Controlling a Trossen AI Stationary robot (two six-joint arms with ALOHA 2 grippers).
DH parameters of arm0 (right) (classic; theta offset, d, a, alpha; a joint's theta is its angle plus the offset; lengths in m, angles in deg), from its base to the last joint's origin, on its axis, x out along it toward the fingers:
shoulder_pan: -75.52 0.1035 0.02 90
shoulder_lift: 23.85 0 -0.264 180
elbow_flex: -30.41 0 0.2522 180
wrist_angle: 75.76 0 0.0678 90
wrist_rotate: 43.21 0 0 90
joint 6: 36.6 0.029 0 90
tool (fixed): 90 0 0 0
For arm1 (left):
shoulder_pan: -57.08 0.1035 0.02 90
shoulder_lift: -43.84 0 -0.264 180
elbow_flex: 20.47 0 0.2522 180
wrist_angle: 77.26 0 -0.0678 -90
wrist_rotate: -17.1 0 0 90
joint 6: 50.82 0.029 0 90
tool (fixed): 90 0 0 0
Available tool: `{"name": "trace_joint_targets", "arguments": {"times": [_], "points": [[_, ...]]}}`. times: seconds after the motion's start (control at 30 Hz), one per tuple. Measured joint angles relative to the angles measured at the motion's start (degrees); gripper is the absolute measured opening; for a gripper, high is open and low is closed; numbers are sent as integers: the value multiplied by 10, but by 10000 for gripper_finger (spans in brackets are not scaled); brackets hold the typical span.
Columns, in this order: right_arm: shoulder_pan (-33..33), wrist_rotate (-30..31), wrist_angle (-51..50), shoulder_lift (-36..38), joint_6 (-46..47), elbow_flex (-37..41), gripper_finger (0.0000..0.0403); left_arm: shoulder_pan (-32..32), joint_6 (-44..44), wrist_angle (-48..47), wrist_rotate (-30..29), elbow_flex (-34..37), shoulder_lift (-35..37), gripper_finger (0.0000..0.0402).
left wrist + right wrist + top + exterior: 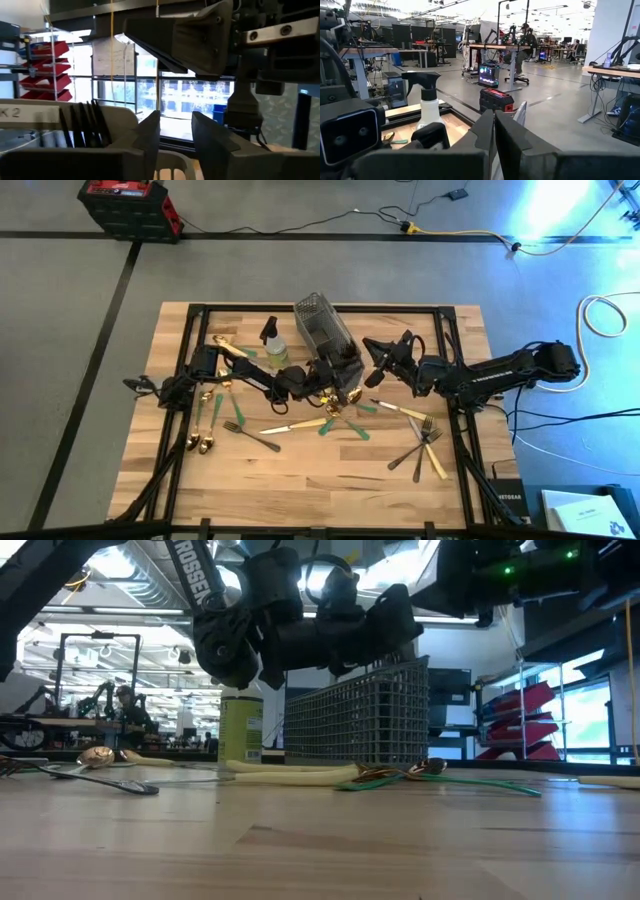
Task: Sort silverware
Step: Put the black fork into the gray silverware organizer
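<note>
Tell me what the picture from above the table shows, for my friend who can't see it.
Two dark robot arms reach toward the middle of a wooden table scattered with forks, spoons and knives. The left arm's fingers are by a wire basket, which stands next to a spray bottle; the right arm's fingers hang shut on the basket's other side.

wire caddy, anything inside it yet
The wire caddy has dark forks in it. The left gripper covers its near end, so that part can't be checked from above.
</note>
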Motion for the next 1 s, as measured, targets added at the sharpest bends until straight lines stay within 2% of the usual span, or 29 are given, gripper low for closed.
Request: {"name": "trace_joint_targets", "arguments": {"times": [0.2,0.37,0.63,0.7,0.87,1.0], "points": [[0,-20,-29,0,0,0,0,-3,15,20,-18,0,1,111],[1,-30,-46,0,-1,0,0,-28,85,73,-18,0,16,111],[1,-85,-51,2,-17,0,0,-107,176,73,-58,0,115,111],[1,-101,-56,2,-17,0,0,-135,228,61,-101,0,145,111],[1,-152,-66,2,-17,0,0,-218,397,23,-260,8,217,111],[22,-152,-72,2,-49,0,0,-284,376,23,-265,99,310,111]]}}
